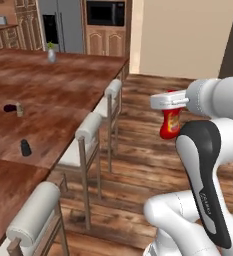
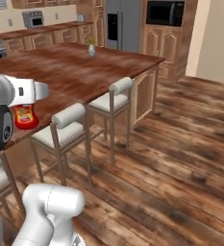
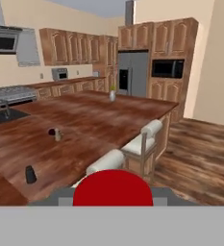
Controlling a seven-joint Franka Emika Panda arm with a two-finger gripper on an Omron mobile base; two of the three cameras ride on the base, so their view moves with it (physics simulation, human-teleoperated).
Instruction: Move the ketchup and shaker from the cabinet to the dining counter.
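One of the two items is already delivered: the shaker (image 1: 25,147) stands upright on the dining counter (image 1: 63,85), near its stool-side edge. The step in hand looks like carrying the second item over. The claw (image 1: 170,111) is closed on the ketchup (image 1: 170,125), gripping near the cap with the bottle hanging below it, out over the wooden floor (image 1: 153,160) and apart from the counter's edge, beyond the row of stools (image 1: 88,131).

The next move, as I judge it, calls for bringing the bottle across the stool backs and over the glossy top, lowering it until its base sits flat, then letting go; the stool backs stand between the bottle and the counter, so the carry must stay above them.

The ketchup is a small red squeeze bottle with a yellowish label band, held upright. In the hand view its red top (image 3: 113,188) sits between the fingertips, facing the counter.
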